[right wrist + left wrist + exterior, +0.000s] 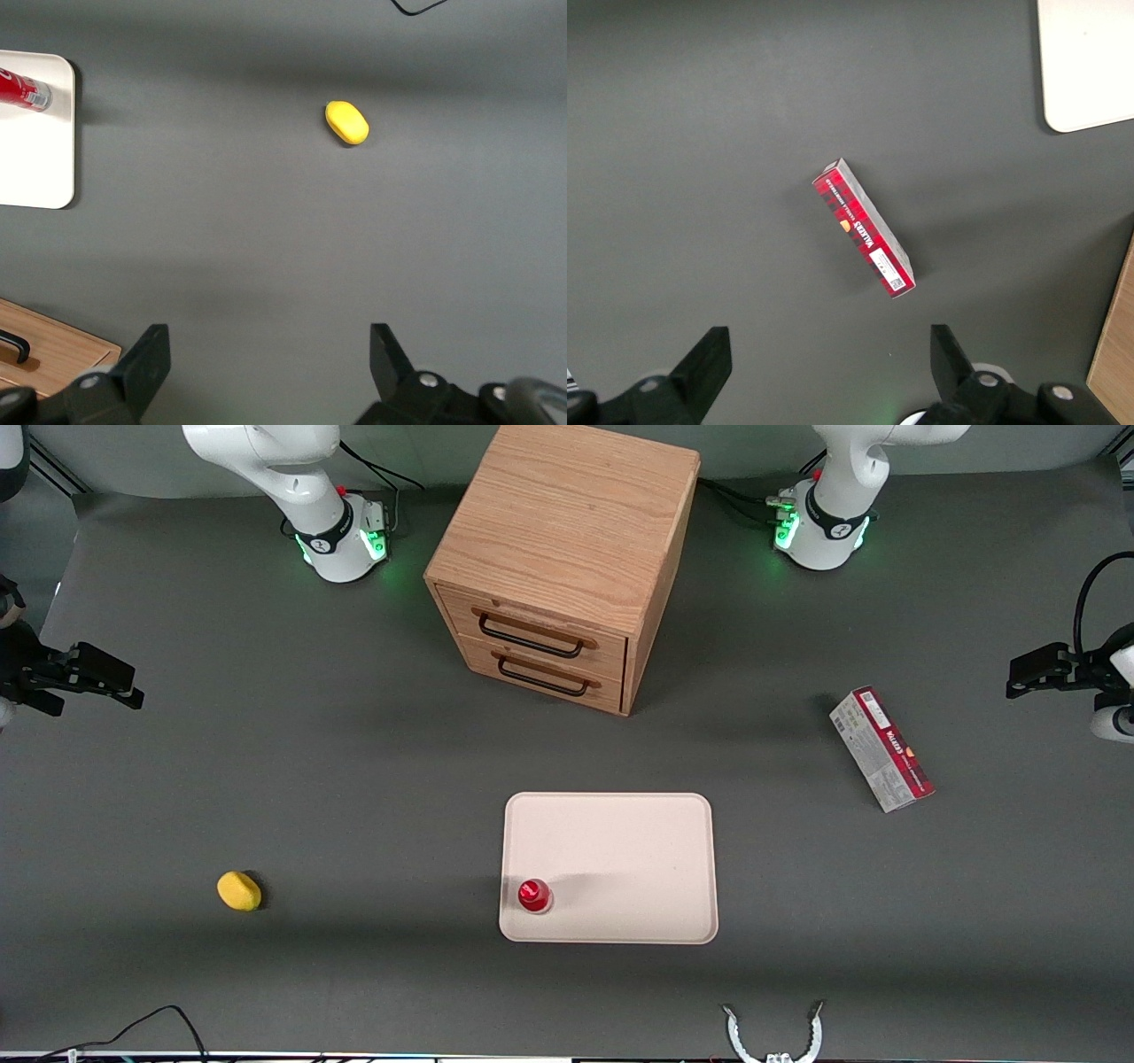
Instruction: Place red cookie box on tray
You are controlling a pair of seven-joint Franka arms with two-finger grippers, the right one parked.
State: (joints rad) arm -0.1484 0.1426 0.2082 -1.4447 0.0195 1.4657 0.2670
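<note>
The red cookie box (881, 748) stands on its long narrow side on the dark table toward the working arm's end, well apart from the tray and slightly farther from the front camera than it. The left wrist view shows the box's (864, 227) plaid face up, at a slant. The cream tray (620, 841) sits in the middle of the table, nearer the front camera than the cabinet; one corner of the tray (1090, 62) shows in the left wrist view. My left gripper (1028, 673) hangs above the table beside the box, farther toward the working arm's end. The gripper (828, 354) is open and holds nothing.
A small round red object (534, 895) stands on the tray's corner nearest the front camera, toward the parked arm's end. A wooden two-drawer cabinet (567, 558) stands farther from the front camera than the tray. A yellow lemon-like object (239, 890) lies toward the parked arm's end.
</note>
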